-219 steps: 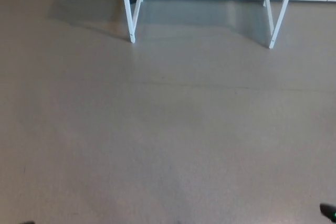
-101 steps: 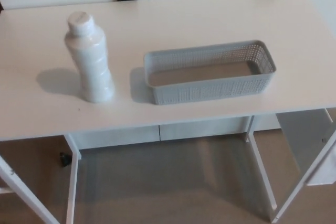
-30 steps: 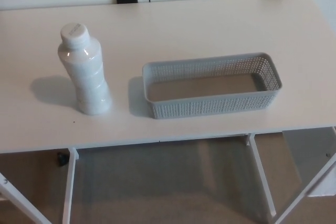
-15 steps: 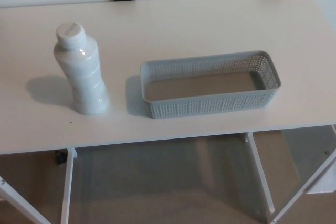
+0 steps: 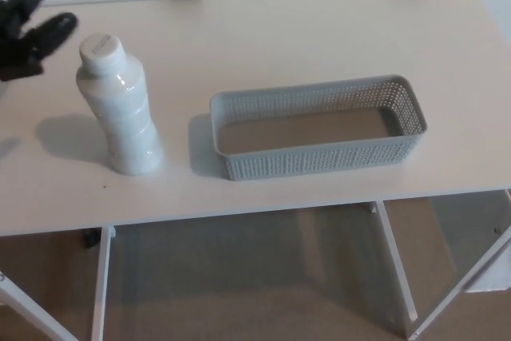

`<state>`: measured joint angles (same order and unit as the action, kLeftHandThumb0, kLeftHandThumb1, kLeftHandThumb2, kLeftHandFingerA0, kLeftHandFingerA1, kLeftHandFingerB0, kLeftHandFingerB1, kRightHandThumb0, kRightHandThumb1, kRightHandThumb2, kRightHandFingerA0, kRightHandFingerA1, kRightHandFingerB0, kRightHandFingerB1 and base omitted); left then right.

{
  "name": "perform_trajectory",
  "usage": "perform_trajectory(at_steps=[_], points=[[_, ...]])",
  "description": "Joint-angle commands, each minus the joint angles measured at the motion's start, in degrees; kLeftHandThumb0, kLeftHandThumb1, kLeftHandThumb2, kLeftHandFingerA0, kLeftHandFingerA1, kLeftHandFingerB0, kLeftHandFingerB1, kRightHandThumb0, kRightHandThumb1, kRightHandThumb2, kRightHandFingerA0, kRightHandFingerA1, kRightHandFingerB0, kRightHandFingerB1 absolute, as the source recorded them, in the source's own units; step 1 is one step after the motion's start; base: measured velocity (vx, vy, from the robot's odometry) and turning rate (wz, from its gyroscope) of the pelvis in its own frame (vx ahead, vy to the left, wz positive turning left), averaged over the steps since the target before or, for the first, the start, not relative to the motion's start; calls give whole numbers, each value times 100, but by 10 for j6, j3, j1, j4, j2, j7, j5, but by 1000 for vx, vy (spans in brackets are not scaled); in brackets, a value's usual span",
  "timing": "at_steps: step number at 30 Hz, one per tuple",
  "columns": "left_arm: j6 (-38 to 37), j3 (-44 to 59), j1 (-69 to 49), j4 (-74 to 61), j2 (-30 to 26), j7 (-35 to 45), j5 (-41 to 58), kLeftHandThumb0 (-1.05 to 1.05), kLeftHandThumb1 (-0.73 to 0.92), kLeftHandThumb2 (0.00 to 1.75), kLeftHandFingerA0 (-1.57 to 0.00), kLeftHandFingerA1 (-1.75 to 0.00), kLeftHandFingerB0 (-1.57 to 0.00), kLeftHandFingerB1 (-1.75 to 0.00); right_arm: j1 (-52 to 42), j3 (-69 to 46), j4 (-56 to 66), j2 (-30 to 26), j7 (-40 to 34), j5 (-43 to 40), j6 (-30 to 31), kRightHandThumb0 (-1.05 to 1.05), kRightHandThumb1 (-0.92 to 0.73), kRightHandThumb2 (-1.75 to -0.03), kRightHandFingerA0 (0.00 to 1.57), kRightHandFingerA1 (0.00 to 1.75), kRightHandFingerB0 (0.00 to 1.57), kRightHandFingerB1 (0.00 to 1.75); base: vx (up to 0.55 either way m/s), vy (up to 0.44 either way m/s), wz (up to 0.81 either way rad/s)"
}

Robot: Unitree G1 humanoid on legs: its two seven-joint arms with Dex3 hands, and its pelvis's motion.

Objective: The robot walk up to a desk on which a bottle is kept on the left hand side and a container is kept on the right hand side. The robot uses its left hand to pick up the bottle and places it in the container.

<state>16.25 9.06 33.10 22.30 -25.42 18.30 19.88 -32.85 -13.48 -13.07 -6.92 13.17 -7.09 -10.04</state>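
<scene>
White, glossy plastic means the bottle (image 5: 118,109) will likely feel slick and fairly light, and being tall and narrow it could tip; take it at the pinched waist below the shoulder. It stands upright on the desk (image 5: 287,29), capped, just left of the grey basket (image 5: 318,127). Your left hand (image 5: 28,31) hovers beside the cap, fingers spread, holding nothing.

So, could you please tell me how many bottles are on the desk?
1. The white bottle stands upright on the desk's left side, beside the grey container. None appear hidden.
</scene>
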Motion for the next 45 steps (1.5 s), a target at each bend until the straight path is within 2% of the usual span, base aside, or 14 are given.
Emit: perform_trajectory(at_steps=[1, 5, 15, 19, 25, 30, 31, 32, 33, 38, 39, 40, 41, 45], points=[[12, -15, -4, 22, 12, -16, -36, -59, 38, 72, -7, -23, -6, -18, 4, -2, -6, 0, -8, -4, 15, -21, -44, -89, 40, 62, 17, 50, 0, 0, 0], [8, -12, -20, 35, 23, -5, -30, -52, 35, 73, 0, -23, 0, -21, -1, 0, 6, 2, -12, -3, 19, -21, -44, -89, 40, 62, 16, 50, 0, 0, 0], [-12, -3, -59, 53, 36, 22, -22, -54, 36, 74, 0, -20, 0, -17, 0, -4, 8, 3, -15, -6, 23, -20, -43, -89, 41, 62, 17, 51, 0, 0, 0], [-16, 4, -76, 54, 28, 43, -19, -58, 37, 76, 0, -18, 0, -16, -3, -2, 23, 4, -17, -7, 35, -21, -44, -89, 39, 62, 17, 50, 0, 0, 0], [-17, 11, -103, 19, 14, 78, -12, -60, 39, 76, 0, -16, 0, -15, 13, -8, -6, 2, -4, -15, 18, -19, -44, -89, 40, 63, 17, 51, 0, 0, 0], [-8, 21, -125, -22, 7, 101, -3, -62, 38, 79, 0, -18, 0, -17, 5, -4, 22, 4, -12, -10, 39, -20, -44, -89, 40, 62, 16, 50, 0, 0, 0], [-5, 21, -128, -30, 6, 104, -2, -68, 48, 55, 0, -23, 0, -15, 5, -4, 23, 4, -12, -9, 38, -21, -44, -89, 38, 61, 15, 50, 0, 0, 0], [-3, 21, -130, -33, 6, 105, -3, -68, 48, 55, 0, -23, 0, -15, 5, -4, 23, 4, -13, -8, 39, -21, -44, -89, 38, 61, 15, 50, 0, 0, 0], [-6, 18, -133, -39, 7, 106, -6, -63, 38, 79, 0, -16, 0, -16, 5, -4, 22, 5, -14, -8, 39, -20, -44, -89, 39, 61, 16, 50, 0, 0, 0], [-13, 10, -141, -41, 10, 119, -14, -66, 39, 79, 0, -11, 0, -12, 13, -4, 12, 6, -11, -10, 36, -21, -44, -89, 38, 61, 15, 50, 0, 0, 0], [-16, 8, -137, -35, 12, 119, -17, -69, 48, 55, 0, -13, 0, -9, 16, -4, 10, 6, -8, -12, 31, -20, -44, -89, 38, 61, 15, 50, 0, 0, 0], [-17, 6, -134, -30, 15, 117, -19, -70, 48, 55, 0, -14, 0, -9, 20, -3, 5, 5, -7, -11, 28, -22, -43, -88, 38, 61, 14, 50, 0, 0, 0], [-19, 4, -132, -28, 18, 114, -22, -65, 39, 79, 0, -13, 0, -13, 22, -3, 4, 6, -8, -10, 29, -21, -43, -88, 38, 61, 14, 49, 0, 0, 0], [-25, -4, -122, -10, 30, 106, -32, -66, 40, 79, 0, -13, 0, -12, 19, 2, 24, 10, -17, -4, 40, -21, -43, -89, 40, 62, 16, 50, 0, 0, 0]])
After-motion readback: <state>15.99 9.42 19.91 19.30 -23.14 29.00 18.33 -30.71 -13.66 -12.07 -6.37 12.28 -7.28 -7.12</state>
